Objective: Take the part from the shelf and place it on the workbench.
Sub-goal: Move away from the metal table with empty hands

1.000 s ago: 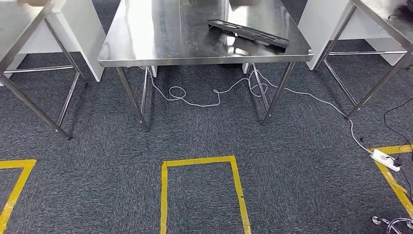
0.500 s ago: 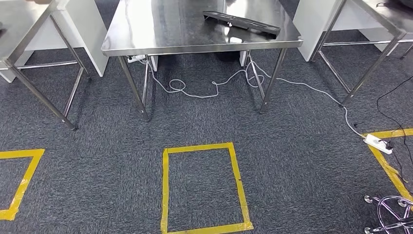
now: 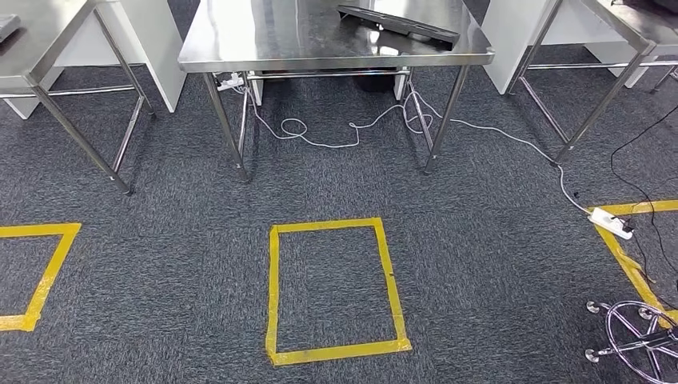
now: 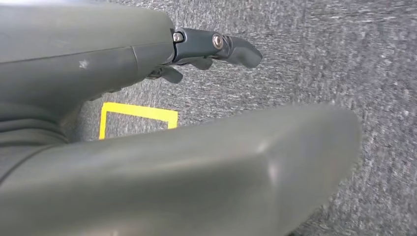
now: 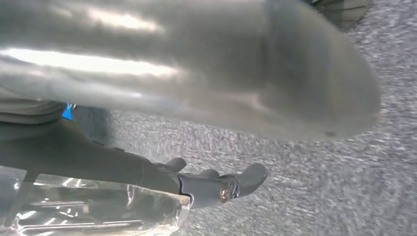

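The left hand [image 4: 98, 59] hangs over the carpet, fingers straight and apart from the thumb, holding nothing. The right hand [image 5: 147, 167] hangs the same way, fingers [image 5: 236, 184] stretched out and empty. A clear glossy sheet [image 5: 93, 209] shows beside it; what it is I cannot tell.

On the floor ahead lies a tape square [image 3: 274, 288], then a white cable [image 3: 320, 144] looping under the surface [image 3: 264, 32]. A power strip [image 3: 610, 224] and a chair base [image 3: 632, 336] sit off to the right. The part [image 3: 400, 24], a dark flat piece, lies on the surface near its far right edge, so the placing looks done.

The step in hand seems to be walking. It should go well with the arms kept low and still, the feet lined up on the square, and the cable and chair base avoided.

No label or writing can be read.
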Available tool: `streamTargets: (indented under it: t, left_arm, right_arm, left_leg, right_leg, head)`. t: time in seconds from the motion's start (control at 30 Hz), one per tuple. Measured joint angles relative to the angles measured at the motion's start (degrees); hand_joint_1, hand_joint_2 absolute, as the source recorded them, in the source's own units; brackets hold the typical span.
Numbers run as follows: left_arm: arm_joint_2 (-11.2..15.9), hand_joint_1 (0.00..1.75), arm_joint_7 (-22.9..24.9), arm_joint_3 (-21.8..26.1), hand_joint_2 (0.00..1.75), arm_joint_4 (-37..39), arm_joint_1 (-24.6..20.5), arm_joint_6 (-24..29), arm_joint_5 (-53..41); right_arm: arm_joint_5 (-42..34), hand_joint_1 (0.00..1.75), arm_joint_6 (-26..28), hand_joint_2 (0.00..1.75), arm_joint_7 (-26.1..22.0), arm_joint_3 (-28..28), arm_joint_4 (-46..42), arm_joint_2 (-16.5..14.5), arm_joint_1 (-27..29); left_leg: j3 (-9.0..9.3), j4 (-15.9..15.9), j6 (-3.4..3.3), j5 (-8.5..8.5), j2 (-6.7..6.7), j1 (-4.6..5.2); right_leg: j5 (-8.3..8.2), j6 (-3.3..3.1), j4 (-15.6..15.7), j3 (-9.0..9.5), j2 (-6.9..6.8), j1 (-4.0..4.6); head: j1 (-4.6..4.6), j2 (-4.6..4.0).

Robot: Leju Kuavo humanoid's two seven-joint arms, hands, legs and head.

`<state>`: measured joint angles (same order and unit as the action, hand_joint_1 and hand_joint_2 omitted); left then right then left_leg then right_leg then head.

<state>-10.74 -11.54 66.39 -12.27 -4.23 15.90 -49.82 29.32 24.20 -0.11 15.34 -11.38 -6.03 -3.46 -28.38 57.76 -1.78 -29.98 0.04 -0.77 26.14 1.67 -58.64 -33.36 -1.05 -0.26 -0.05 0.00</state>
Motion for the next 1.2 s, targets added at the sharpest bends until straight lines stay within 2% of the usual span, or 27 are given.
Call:
streamTargets:
  t: [0.03,0.07,0.13,0.17,0.2,0.23,0.27,0.3,0.33,0.37,0.4,0.43,0.5,0.53,0.57,0.6,0.63,0.67,0.7,0.73,0.77,0.8,0.87,0.9,0.93,1.07,1.2]
  left_arm:
    - [-0.03,0.00,-0.02,-0.04,0.00,0.01,-0.05,-0.05,-0.08]
    - [-0.05,0.00,-0.04,-0.13,0.00,0.01,-0.06,-0.11,-0.17]
    - [-0.05,0.00,-0.07,-0.46,0.00,0.02,-0.05,-0.06,-0.60]
    - [-0.04,0.00,-0.07,-0.69,0.00,0.03,-0.04,0.14,-0.86]
    - [-0.04,0.00,-0.01,-0.86,0.00,0.03,-0.06,0.41,-1.08]
    - [-0.04,0.00,0.09,-0.99,0.00,0.03,-0.07,0.69,-1.20]
    - [-0.04,0.00,0.25,-1.07,0.00,0.04,-0.07,0.87,-1.24]
    - [-0.04,0.00,0.40,-1.13,0.00,0.06,-0.09,0.97,-1.24]
    - [-0.04,0.00,0.51,-1.21,0.00,0.08,-0.12,1.01,-1.26]
    - [-0.03,0.00,0.61,-1.28,0.00,0.09,-0.14,1.01,-1.30]
    - [-0.02,0.00,0.65,-1.35,0.00,0.10,-0.19,0.99,-1.38]
    - [0.00,0.00,0.70,-1.39,0.00,0.10,-0.21,0.98,-1.52]
    - [0.03,0.00,0.78,-1.41,0.00,0.11,-0.18,0.94,-1.79]
    - [0.05,0.00,0.83,-1.42,0.00,0.13,-0.13,0.92,-1.89]
    - [0.06,0.00,0.86,-1.42,0.00,0.15,-0.07,0.91,-1.93]
    - [0.06,0.00,0.88,-1.42,0.00,0.18,-0.03,0.91,-1.95]
    - [0.06,0.00,0.90,-1.43,0.00,0.20,-0.01,0.90,-1.96]
    - [0.05,0.00,0.94,-1.43,0.00,0.23,0.01,0.90,-1.99]
    - [0.05,0.00,0.99,-1.44,0.00,0.26,0.03,0.87,-2.04]
    - [0.05,0.00,1.04,-1.45,0.00,0.29,0.04,0.85,-2.10]
    - [0.06,0.00,1.11,-1.50,0.00,0.33,0.06,0.80,-2.16]
    - [0.07,0.00,1.15,-1.60,0.00,0.35,0.07,0.72,-2.21]
    - [0.31,0.00,1.24,-1.90,0.00,0.37,0.05,0.60,-2.32]
    - [0.43,0.00,1.26,-2.06,0.00,0.37,0.05,0.57,-2.39]
    - [0.54,0.00,1.30,-2.18,0.00,0.38,0.05,0.56,-2.44]
    - [0.55,0.00,1.44,-2.35,0.00,0.39,0.09,0.55,-2.55]
    - [0.55,0.00,1.51,-2.37,0.00,0.40,0.11,0.54,-2.57]
  right_arm:
    - [-0.14,0.00,0.14,0.00,0.02,0.20,0.05,0.04,0.07]
    - [-0.31,0.00,0.28,0.00,0.04,0.44,0.09,0.09,0.17]
    - [-0.65,0.00,0.51,0.00,0.17,0.87,0.12,0.15,0.28]
    - [-0.76,0.00,0.57,0.00,0.22,1.04,0.13,0.15,0.31]
    - [-0.84,0.00,0.63,0.00,0.27,1.16,0.14,0.16,0.32]
    - [-0.86,0.00,0.67,0.00,0.30,1.27,0.15,0.19,0.32]
    - [-0.86,0.00,0.70,0.00,0.31,1.37,0.15,0.22,0.32]
    - [-0.86,0.00,0.74,0.00,0.33,1.48,0.15,0.26,0.30]
    - [-0.87,0.00,0.79,0.00,0.34,1.59,0.15,0.29,0.27]
    - [-0.88,0.00,0.84,0.00,0.34,1.71,0.15,0.30,0.22]
    - [-0.93,0.00,0.89,0.00,0.34,1.84,0.15,0.28,0.21]
    - [-0.98,0.00,0.95,0.00,0.34,1.95,0.15,0.25,0.21]
    - [-1.12,0.00,1.13,0.00,0.40,2.14,0.16,0.22,0.30]
    - [-1.20,0.00,1.22,0.00,0.45,2.20,0.17,0.21,0.31]
    - [-1.28,0.00,1.30,0.00,0.50,2.26,0.19,0.21,0.35]
    - [-1.33,0.00,1.35,0.00,0.55,2.32,0.21,0.17,0.38]
    - [-1.37,0.00,1.38,0.00,0.57,2.37,0.21,0.15,0.44]
    - [-1.38,0.00,1.40,0.00,0.58,2.43,0.21,0.13,0.52]
    - [-1.41,0.00,1.41,0.00,0.58,2.47,0.21,0.11,0.62]
    - [-1.45,0.00,1.43,0.00,0.59,2.52,0.21,0.10,0.74]
    - [-1.49,0.00,1.45,0.00,0.59,2.59,0.21,0.10,0.83]
    - [-1.53,0.00,1.46,0.00,0.59,2.66,0.21,0.07,0.89]
    - [-1.58,0.00,1.51,0.00,0.53,2.79,0.22,-0.10,0.88]
    - [-1.62,0.00,1.54,0.00,0.46,2.86,0.23,-0.20,0.84]
    - [-1.65,0.00,1.57,0.00,0.39,2.92,0.23,-0.27,0.80]
    - [-1.77,0.00,1.66,0.00,0.20,3.33,0.23,-0.38,0.69]
    - [-2.53,0.00,1.54,0.00,-0.18,3.81,0.23,-0.38,0.75]
  left_leg:
    - [-0.77,-0.34,-0.54,0.64,0.15,-0.10]
    - [-1.72,-0.51,-1.04,1.44,0.31,-0.18]
    - [-3.63,-0.53,-1.43,2.91,0.47,-0.08]
    - [-4.62,-0.51,-1.37,3.66,0.53,-0.04]
    - [-5.64,-0.49,-1.25,4.40,0.63,-0.03]
    - [-6.72,-0.48,-1.07,5.18,0.73,-0.03]
    - [-7.72,-0.46,-0.84,5.98,0.83,-0.03]
    - [-8.47,-0.41,-0.56,6.77,0.90,-0.01]
    - [-9.08,-0.31,-0.20,7.49,0.89,0.09]
    - [-9.41,-0.18,0.15,8.16,0.87,0.24]
    - [-9.49,-0.16,0.46,8.79,0.87,0.38]
    - [-9.58,-0.24,0.76,9.36,0.86,0.44]
    - [-9.68,-0.29,1.31,9.83,0.83,0.08]
    - [-10.01,0.51,1.57,8.64,0.73,-0.18]
    - [-10.62,2.48,1.80,6.34,0.59,-0.38]
    - [-11.52,5.55,1.99,3.29,0.39,-0.51]
    - [-12.50,9.43,2.16,0.33,0.27,-0.52]
    - [-13.29,13.17,2.34,-1.61,0.17,-0.52]
    - [-13.48,15.71,2.45,-2.20,0.11,-0.53]
    - [-12.79,16.43,2.47,-1.72,0.10,-0.53]
    - [-10.96,14.85,2.33,-0.46,0.10,-0.52]
    - [-8.25,11.39,1.96,1.00,0.06,-0.48]
    - [-2.92,3.55,0.85,2.41,-0.03,-0.22]
    - [-1.47,1.12,0.40,2.52,-0.04,-0.01]
    - [-0.89,-0.05,0.15,2.36,0.00,0.20]
    - [-1.01,-1.42,0.64,2.29,0.22,0.65]
    - [-1.17,-1.19,0.47,2.25,0.37,1.07]
  right_leg:
    - [1.11,-0.03,-0.98,-0.68,0.11,0.06]
    - [3.23,-0.26,-2.84,-1.56,0.24,0.08]
    - [8.37,-0.71,-8.99,-3.30,0.47,-0.17]
    - [9.73,-0.48,-12.26,-3.91,0.53,-0.32]
    - [9.66,0.11,-14.69,-4.01,0.56,-0.46]
    - [8.19,0.99,-15.72,-3.36,0.58,-0.60]
    - [6.19,1.79,-14.99,-1.89,0.59,-0.73]
    - [4.73,2.27,-12.54,0.53,0.60,-0.86]
    - [4.48,2.26,-8.03,4.27,0.62,-0.83]
    - [5.48,1.76,-3.09,7.59,0.69,-0.73]
    - [6.70,1.16,0.95,10.10,0.74,-0.61]
    - [7.65,0.56,3.60,11.57,0.79,-0.41]
    - [7.49,-0.48,4.09,11.14,0.71,-0.72]
    - [7.07,-1.18,3.99,10.83,0.60,-0.86]
    - [6.56,-1.88,4.00,10.43,0.47,-0.99]
    - [6.06,-2.44,3.98,10.01,0.33,-0.92]
    - [5.60,-2.83,3.96,9.47,0.26,-0.73]
    - [5.22,-2.98,3.92,8.97,0.20,-0.55]
    - [4.91,-2.98,3.88,8.52,0.16,-0.40]
    - [4.66,-2.92,3.84,8.17,0.15,-0.28]
    - [4.49,-2.85,3.80,7.94,0.15,-0.17]
    - [4.38,-2.80,3.76,7.84,0.15,-0.07]
    - [4.22,-2.62,3.70,7.64,0.14,0.16]
    - [4.12,-2.45,3.66,7.54,0.12,0.23]
    - [4.01,-2.24,3.66,7.36,0.09,0.28]
    - [3.92,-1.79,3.10,6.63,0.04,0.60]
    - [3.63,-1.27,3.27,6.25,0.09,0.17]
  head:
    - [0.11,0.00]
    - [0.24,0.00]
    - [0.44,0.00]
    - [0.48,0.00]
    - [0.52,0.00]
    - [0.57,0.00]
    - [0.60,0.00]
    - [0.63,0.00]
    - [0.70,0.00]
    - [0.73,0.00]
    - [0.69,0.00]
    - [0.63,0.00]
    - [0.34,0.00]
    - [0.26,0.00]
    - [0.10,0.00]
    - [0.00,0.00]
    - [-0.09,0.00]
    - [-0.20,0.00]
    - [-0.17,0.00]
    - [-0.21,0.00]
    - [-0.21,0.00]
    - [-0.21,0.00]
    - [-0.16,0.00]
    - [-0.15,0.00]
    - [-0.16,0.00]
    - [-0.13,0.00]
    - [-0.13,0.00]
